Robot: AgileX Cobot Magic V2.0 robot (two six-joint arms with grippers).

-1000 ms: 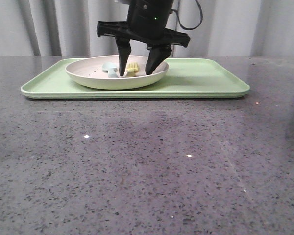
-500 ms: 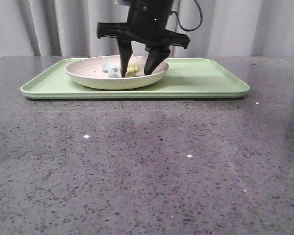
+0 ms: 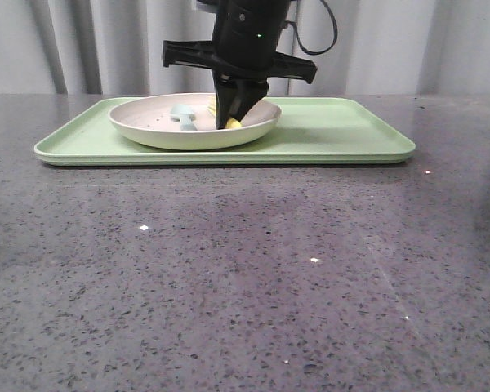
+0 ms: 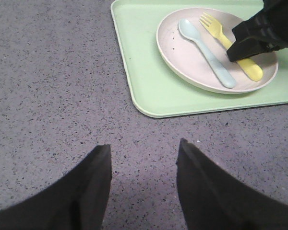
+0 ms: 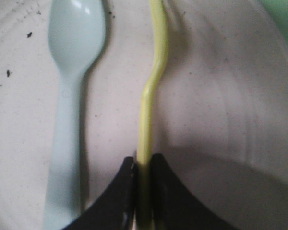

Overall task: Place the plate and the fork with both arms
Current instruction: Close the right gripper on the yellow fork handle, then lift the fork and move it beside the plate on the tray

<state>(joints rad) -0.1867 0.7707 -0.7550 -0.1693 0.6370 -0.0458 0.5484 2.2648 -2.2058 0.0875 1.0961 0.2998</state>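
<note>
Since the frame a second earlier, the right gripper [image 3: 231, 121] has drawn its spread fingers together and now pinches the handle of the yellow fork [image 5: 151, 110] inside the speckled plate [image 3: 147, 129]. The plate sits on the left half of the light-green tray [image 3: 343, 131], toward the far side of the grey stone surface [image 3: 245, 269], and the fork lies in the plate's right half with a pale blue spoon [image 4: 206, 52] just beside it, apart from it. In the right wrist view the fork appears turned onto its edge between the fingers, which suggests a narrow hold. The risk from here looks to be a slip or twist: a thin plastic handle gripped on edge could rotate or drop as it lifts, or its tines could catch the plate's raised rim or nudge the spoon. The left gripper [image 4: 143, 165] hangs spread and empty over bare surface, off the tray's left front corner and well apart from the plate. Room to move is generous: the tray's right half is bare, and the broad surface in front of the tray is open for setting things down, though the tray's raised lip must be cleared first.
</note>
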